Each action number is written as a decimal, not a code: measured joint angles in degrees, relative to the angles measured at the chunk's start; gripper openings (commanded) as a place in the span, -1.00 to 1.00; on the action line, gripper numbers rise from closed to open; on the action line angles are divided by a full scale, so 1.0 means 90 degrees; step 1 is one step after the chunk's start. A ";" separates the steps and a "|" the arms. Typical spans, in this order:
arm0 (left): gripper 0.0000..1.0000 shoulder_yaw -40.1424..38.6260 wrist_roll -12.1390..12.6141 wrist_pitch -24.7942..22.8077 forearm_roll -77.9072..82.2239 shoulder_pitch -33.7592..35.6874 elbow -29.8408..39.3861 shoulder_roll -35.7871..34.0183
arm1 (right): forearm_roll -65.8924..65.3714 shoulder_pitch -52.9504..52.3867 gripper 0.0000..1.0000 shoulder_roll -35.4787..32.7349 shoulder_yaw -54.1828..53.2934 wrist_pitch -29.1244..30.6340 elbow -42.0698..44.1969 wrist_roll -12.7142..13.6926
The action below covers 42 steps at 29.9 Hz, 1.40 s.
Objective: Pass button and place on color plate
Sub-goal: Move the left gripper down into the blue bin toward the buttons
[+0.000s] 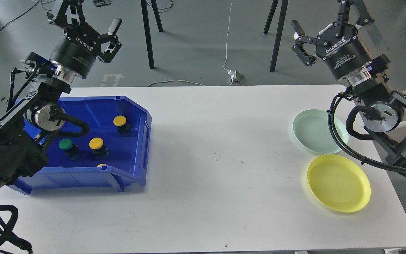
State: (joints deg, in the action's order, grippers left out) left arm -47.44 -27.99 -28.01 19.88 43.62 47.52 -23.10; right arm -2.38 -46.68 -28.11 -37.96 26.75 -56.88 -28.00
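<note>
A blue bin [137, 155] on the table's left holds push buttons: a yellow button [120, 121] at the back, another yellow button [96, 143] in the middle, a green button [65, 144] to its left, and a third yellow cap [101, 165] peeking over the front wall. At the right lie a pale green plate [312, 131] and, nearer me, a yellow plate [339, 183], both bare. My left gripper [95, 19] hangs open above the bin's back left, holding nothing. High over the table's far right corner, my right gripper [321, 26] is open and holds nothing.
The white table [217, 158] spans the view between bin and plates. Beyond its far edge are black tripod legs [149, 31], a white cable and a power plug [233, 74] on the grey floor.
</note>
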 measured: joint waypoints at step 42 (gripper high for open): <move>1.00 0.1014 -0.0001 0.0993 0.5908 -0.0932 0.4499 -0.4310 | 0.0000 0.0273 0.99 0.0097 0.0006 -0.0014 0.0019 0.0000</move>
State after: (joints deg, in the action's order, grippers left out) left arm -38.31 -28.00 -19.07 73.06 35.24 88.02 -61.89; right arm -2.38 -44.22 -27.23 -37.91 26.62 -56.72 -28.00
